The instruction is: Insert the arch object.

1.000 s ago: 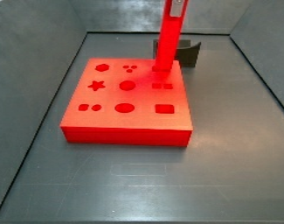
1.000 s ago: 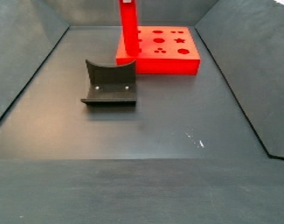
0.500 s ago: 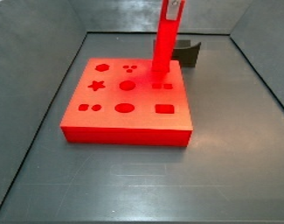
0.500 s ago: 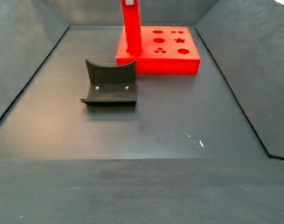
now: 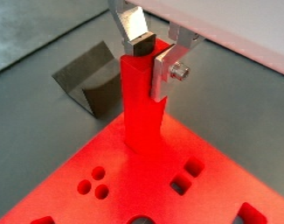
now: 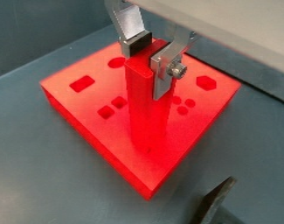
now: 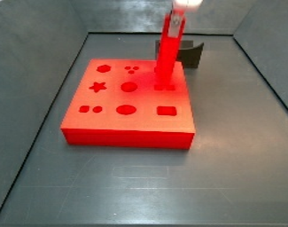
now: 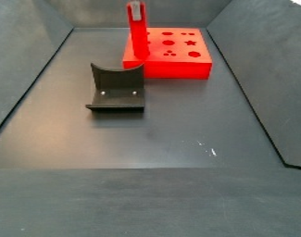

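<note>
The arch object (image 7: 167, 49) is a tall, slim red bar standing upright on the flat red board (image 7: 128, 129), its foot at a hole in the board's far right part. My gripper (image 5: 150, 54) is shut on the bar's top end, with the dark pad on one face and the silver finger plate (image 5: 168, 72) on the other. The same grip shows in a wrist view (image 6: 150, 54), where the bar (image 6: 144, 114) rises from the board (image 6: 86, 96). In a side view the bar (image 8: 138, 37) stands at the board's (image 8: 190, 65) near corner.
The dark fixture (image 8: 116, 88) with a curved notch stands on the grey floor beside the board, and shows in a side view (image 7: 193, 53) behind the bar. The board carries several shaped holes. Sloped grey walls (image 7: 40, 80) ring the floor.
The bar has moved down with my gripper; its foot now reaches the board at the hole and its top sits lower in both side views.
</note>
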You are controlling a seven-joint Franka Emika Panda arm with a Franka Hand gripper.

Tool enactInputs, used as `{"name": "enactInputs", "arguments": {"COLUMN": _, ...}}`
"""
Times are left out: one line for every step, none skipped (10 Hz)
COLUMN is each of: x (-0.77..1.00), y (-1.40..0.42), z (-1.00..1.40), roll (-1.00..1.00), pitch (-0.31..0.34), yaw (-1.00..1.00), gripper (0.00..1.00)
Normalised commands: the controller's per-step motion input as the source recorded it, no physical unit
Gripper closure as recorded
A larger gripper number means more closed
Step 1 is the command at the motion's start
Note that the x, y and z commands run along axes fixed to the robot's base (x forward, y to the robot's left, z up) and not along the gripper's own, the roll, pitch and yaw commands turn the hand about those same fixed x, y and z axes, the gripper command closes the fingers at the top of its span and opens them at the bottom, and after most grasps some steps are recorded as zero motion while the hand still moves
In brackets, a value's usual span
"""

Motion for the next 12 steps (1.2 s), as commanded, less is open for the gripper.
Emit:
{"name": "enactInputs", "arguments": {"x": 0.00, "y": 0.00, "z": -0.77, "roll": 0.04, "pitch": -0.046, "yaw": -0.10, "gripper": 1.00}}
{"name": "enactInputs", "arguments": {"x": -0.02, "y": 0.00, "z": -0.80, "roll": 0.09, "pitch": -0.027, "yaw": -0.10, "gripper": 1.00}}
{"name": "enactInputs", "arguments": {"x": 0.00, "y": 0.00, "z": -0.84, "roll": 0.10, "pitch": -0.033, "yaw": -0.09, "gripper": 1.00}}
{"name": "enactInputs", "arguments": {"x": 0.00, "y": 0.00, "z": -0.78, "roll": 0.04, "pitch": -0.070, "yaw": -0.10, "gripper": 1.00}}
{"name": "enactInputs", "arguments": {"x": 0.00, "y": 0.00, "z": -0.79, "roll": 0.00, "pitch": -0.113, "yaw": -0.12, "gripper": 1.00}}
{"name": "enactInputs", "arguments": {"x": 0.00, "y": 0.00, "z": -0.67, "roll": -0.02, "pitch": -0.127, "yaw": -0.15, "gripper": 1.00}}
{"name": "enactInputs", "arguments": {"x": 0.00, "y": 0.00, "z": -0.53, "roll": -0.06, "pitch": -0.151, "yaw": -0.17, "gripper": 1.00}}
{"name": "enactInputs", "arguments": {"x": 0.00, "y": 0.00, "z": -0.59, "roll": -0.09, "pitch": -0.254, "yaw": -0.19, "gripper": 1.00}}
{"name": "enactInputs", "arguments": {"x": -0.07, "y": 0.00, "z": -0.54, "roll": -0.09, "pitch": -0.344, "yaw": -0.17, "gripper": 1.00}}
{"name": "enactInputs", "arguments": {"x": -0.16, "y": 0.00, "z": -0.42, "roll": -0.12, "pitch": -0.394, "yaw": -0.06, "gripper": 1.00}}
{"name": "enactInputs", "arguments": {"x": -0.07, "y": 0.07, "z": -0.08, "roll": -0.12, "pitch": -0.169, "yaw": -0.02, "gripper": 1.00}}
{"name": "enactInputs", "arguments": {"x": 0.00, "y": 0.00, "z": -0.03, "roll": 0.00, "pitch": 0.000, "yaw": 0.00, "gripper": 1.00}}
